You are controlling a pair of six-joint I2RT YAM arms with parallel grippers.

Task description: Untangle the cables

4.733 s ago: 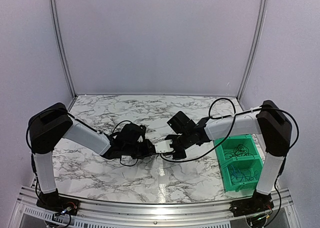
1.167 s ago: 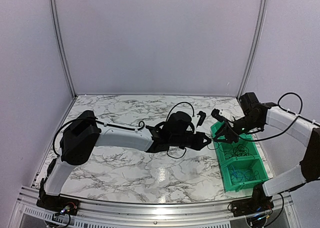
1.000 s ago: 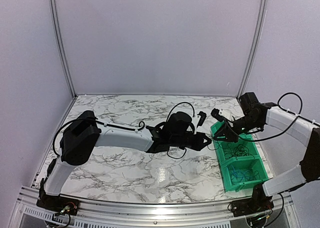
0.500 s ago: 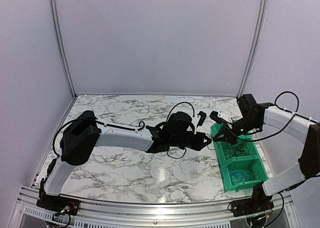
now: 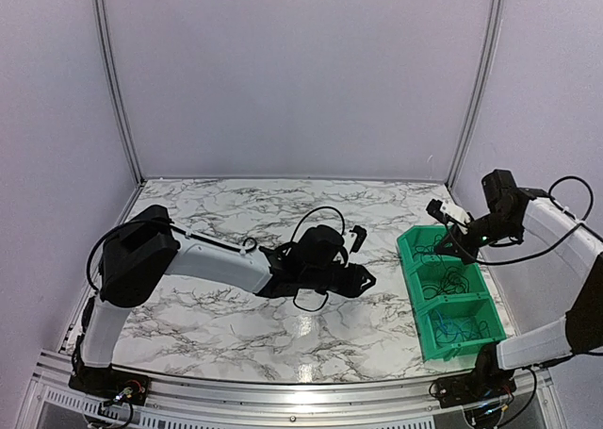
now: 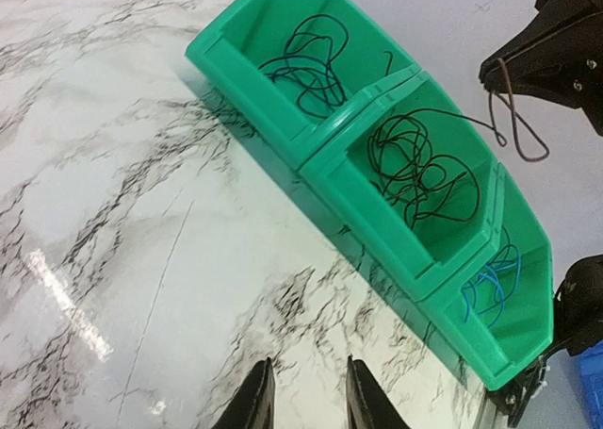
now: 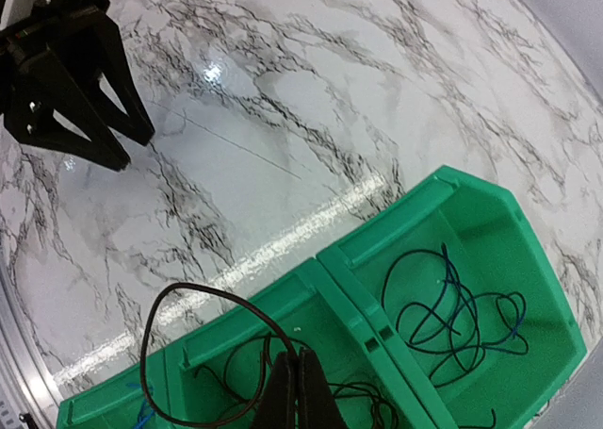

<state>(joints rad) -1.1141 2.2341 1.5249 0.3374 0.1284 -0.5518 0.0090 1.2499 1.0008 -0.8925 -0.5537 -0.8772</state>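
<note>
A thin dark cable (image 7: 179, 288) droops in one limp loop from the clenched right tool (image 7: 297, 391) above the green bin (image 7: 542, 278); the left tool (image 6: 307, 387) is released and empty.

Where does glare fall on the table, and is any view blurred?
Top external: one bright patch on the table near the front middle. Left wrist: a glare streak at the left; the left tool looks slightly soft. Right wrist: a bright band beside the green bin; sharp.
</note>
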